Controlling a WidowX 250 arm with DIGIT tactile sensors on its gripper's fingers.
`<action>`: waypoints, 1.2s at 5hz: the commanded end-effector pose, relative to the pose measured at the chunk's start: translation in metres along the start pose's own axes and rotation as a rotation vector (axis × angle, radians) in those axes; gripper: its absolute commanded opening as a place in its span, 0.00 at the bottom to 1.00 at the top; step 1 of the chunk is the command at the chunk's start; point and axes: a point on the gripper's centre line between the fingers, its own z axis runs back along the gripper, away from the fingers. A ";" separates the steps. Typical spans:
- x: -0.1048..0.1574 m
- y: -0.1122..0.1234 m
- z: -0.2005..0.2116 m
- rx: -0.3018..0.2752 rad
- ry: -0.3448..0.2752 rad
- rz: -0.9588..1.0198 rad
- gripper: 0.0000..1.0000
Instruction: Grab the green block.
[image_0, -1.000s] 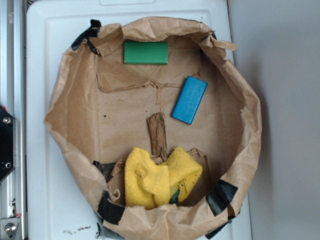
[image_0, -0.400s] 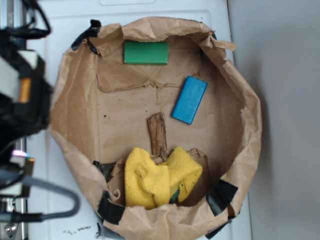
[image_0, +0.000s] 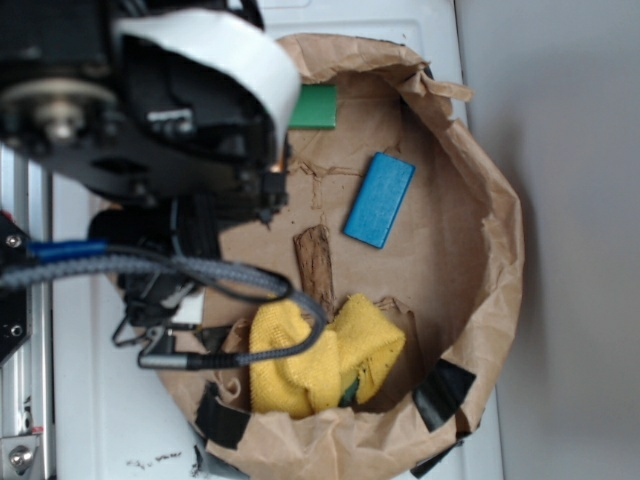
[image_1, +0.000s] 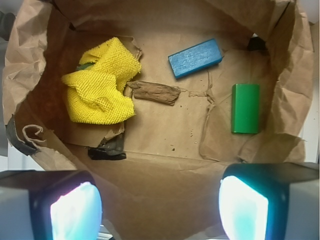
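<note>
White tabletop (image_0: 100, 400) surrounds a crumpled brown paper bag (image_1: 150, 165) rolled down into a shallow basin, and everything you care about lies on its floor. Your gripper (image_1: 159, 205) hangs spread wide with nothing between its two pads (image_1: 75, 212), which frame the bottom of the wrist view above the bag's near wall. The green block (image_1: 245, 108) lies flat at the right of that view, close to the bag's side wall and a raised crease in the paper. In the exterior view, only about half of it (image_0: 314, 106) peeks out from behind the arm. The blue block (image_1: 195, 58) sits apart from it, with a brown scrap (image_1: 152, 92) and the yellow cloth (image_1: 100, 82) further off.

Watch the paper: descend too near the wall and a finger could snag the crumpled rim or that crease, dragging the bag and shifting the block. Judging by the views, you'll also need to line up across the block's narrow width, or the fingers may straddle nothing.
</note>
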 end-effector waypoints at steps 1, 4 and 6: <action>0.005 0.005 0.013 0.012 -0.052 0.014 1.00; 0.028 0.016 -0.063 0.098 -0.105 -0.008 1.00; 0.049 0.032 -0.089 0.123 -0.083 0.028 1.00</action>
